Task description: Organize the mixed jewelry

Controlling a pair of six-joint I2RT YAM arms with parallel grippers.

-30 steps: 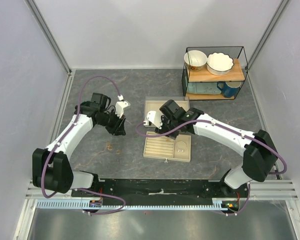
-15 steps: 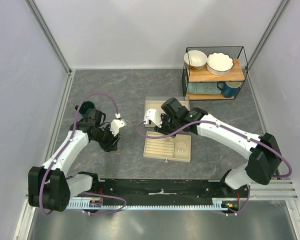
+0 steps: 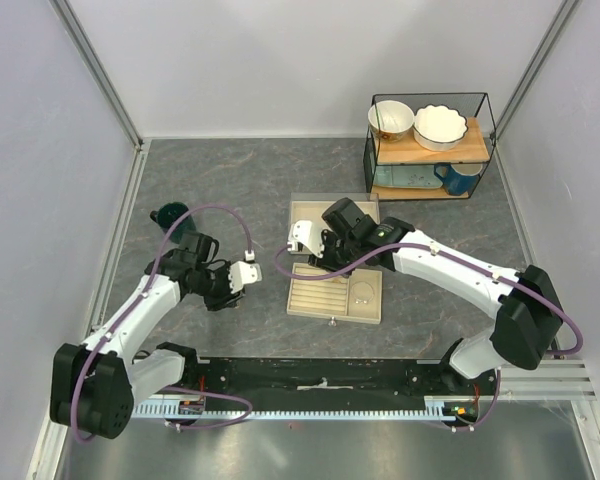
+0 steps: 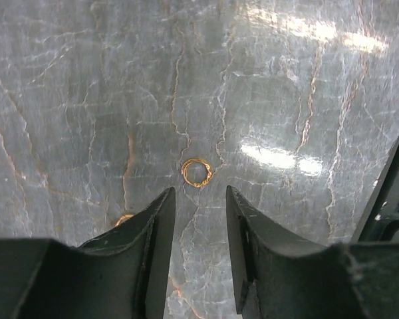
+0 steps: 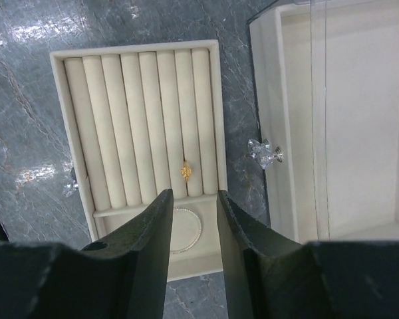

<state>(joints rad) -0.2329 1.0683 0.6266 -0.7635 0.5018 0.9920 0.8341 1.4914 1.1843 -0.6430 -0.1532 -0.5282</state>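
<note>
A small gold-brown ring (image 4: 196,173) lies on the grey marble table just ahead of my left gripper (image 4: 199,193), which is open, empty and low over it. A second gold ring (image 4: 124,217) peeks out beside the left finger. My left gripper (image 3: 222,296) is left of the beige tray box (image 3: 325,310). My right gripper (image 5: 194,194) is open and empty above the tray (image 5: 70,56). A gold flower ring (image 5: 185,170) sits between the tray's rolls. The silvery wire hoop (image 5: 198,229) lies in the tray's flat compartment, partly hidden by my fingers.
An open beige box with a clear lid (image 5: 339,119) and a crystal knob (image 5: 266,153) lies beside the tray. A wire rack (image 3: 430,150) with two bowls and a blue mug (image 3: 458,178) stands at the back right. A dark green object (image 3: 168,213) sits at the far left.
My left arm has pulled back toward the near edge and come down over the gold ring on the table. My right gripper has stayed over the tray.
</note>
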